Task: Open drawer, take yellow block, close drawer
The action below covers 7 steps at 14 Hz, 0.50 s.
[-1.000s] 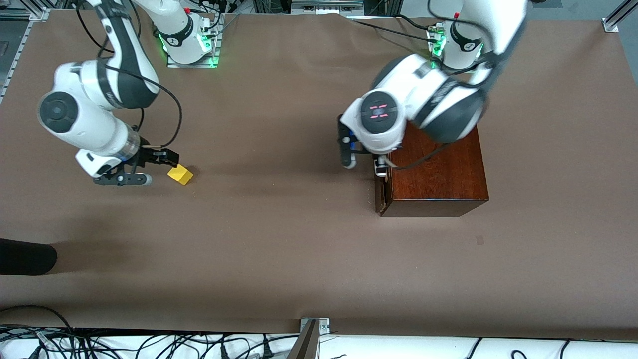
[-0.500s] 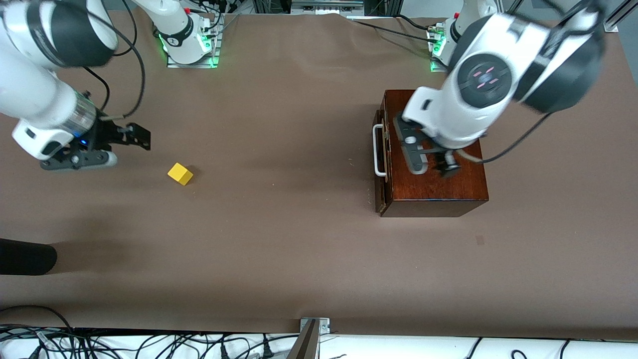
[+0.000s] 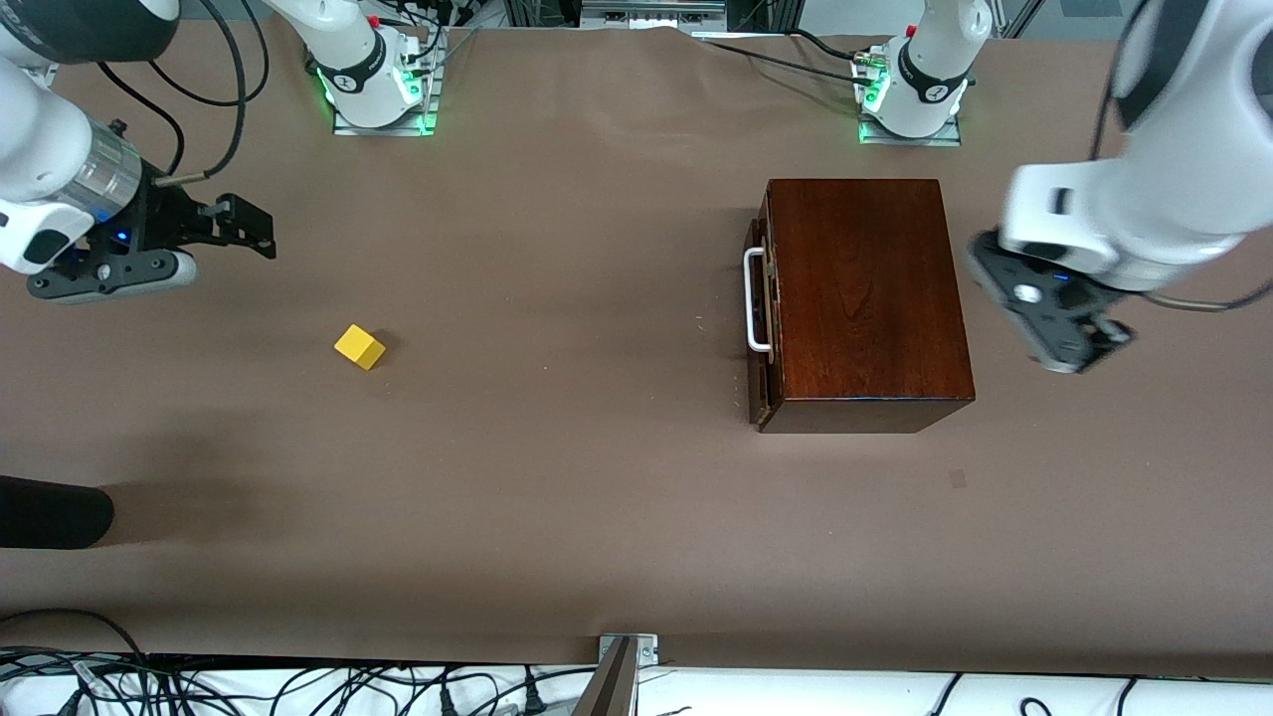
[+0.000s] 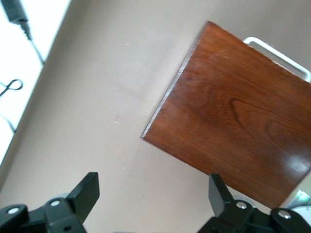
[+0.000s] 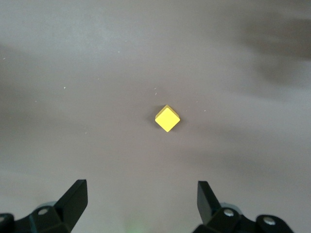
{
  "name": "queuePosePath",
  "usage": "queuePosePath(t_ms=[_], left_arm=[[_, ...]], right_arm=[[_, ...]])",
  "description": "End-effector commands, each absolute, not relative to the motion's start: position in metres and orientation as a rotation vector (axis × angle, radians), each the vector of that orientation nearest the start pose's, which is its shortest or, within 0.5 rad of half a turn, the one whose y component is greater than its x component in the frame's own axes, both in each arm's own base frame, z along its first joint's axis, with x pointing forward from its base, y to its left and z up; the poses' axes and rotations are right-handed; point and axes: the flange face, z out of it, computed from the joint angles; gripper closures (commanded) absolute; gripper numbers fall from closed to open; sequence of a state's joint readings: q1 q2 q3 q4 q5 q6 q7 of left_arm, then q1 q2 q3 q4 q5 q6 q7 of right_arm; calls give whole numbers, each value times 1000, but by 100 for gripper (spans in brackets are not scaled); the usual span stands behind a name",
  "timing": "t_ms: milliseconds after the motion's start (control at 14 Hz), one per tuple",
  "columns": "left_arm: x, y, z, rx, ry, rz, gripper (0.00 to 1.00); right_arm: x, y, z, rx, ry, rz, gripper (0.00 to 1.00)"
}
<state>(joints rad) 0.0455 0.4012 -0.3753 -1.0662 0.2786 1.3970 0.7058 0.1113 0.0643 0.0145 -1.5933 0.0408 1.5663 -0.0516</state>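
Observation:
The dark reddish-brown wooden box (image 3: 870,298) stands toward the left arm's end of the table. Its drawer is shut, with the white bar handle (image 3: 756,298) facing the right arm's end. The box also shows in the left wrist view (image 4: 238,116). The yellow block (image 3: 359,347) lies on the bare table toward the right arm's end and shows in the right wrist view (image 5: 167,118). My right gripper (image 3: 214,244) (image 5: 141,199) is open and empty, raised and apart from the block. My left gripper (image 3: 1079,348) (image 4: 153,194) is open and empty, raised beside the box, over bare table.
A dark rounded object (image 3: 50,512) lies at the table's edge at the right arm's end, nearer the front camera than the block. Cables and a metal bracket (image 3: 627,651) run along the near edge. The arm bases (image 3: 378,89) (image 3: 910,94) stand along the farthest edge.
My left gripper has swung from the drawer front, across the top of the box, out past its end. My right gripper has risen and drawn away from the yellow block. Block and box have not moved.

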Motion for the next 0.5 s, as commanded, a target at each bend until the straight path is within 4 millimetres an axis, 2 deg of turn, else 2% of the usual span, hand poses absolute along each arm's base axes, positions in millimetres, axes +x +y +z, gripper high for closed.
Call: queuePosePath(t_ms=[0, 71, 214, 429], left_arm=[[613, -110, 634, -2851, 1019, -10, 0], [603, -106, 632, -2955, 830, -50, 0], [586, -84, 631, -3066, 522, -65, 0], [569, -58, 624, -3083, 383, -24, 0]], right_arm=[[562, 64, 583, -3056, -273, 168, 0], [561, 63, 583, -3054, -285, 170, 0], [561, 62, 582, -3055, -292, 174, 0], [562, 58, 584, -3062, -291, 170, 0]])
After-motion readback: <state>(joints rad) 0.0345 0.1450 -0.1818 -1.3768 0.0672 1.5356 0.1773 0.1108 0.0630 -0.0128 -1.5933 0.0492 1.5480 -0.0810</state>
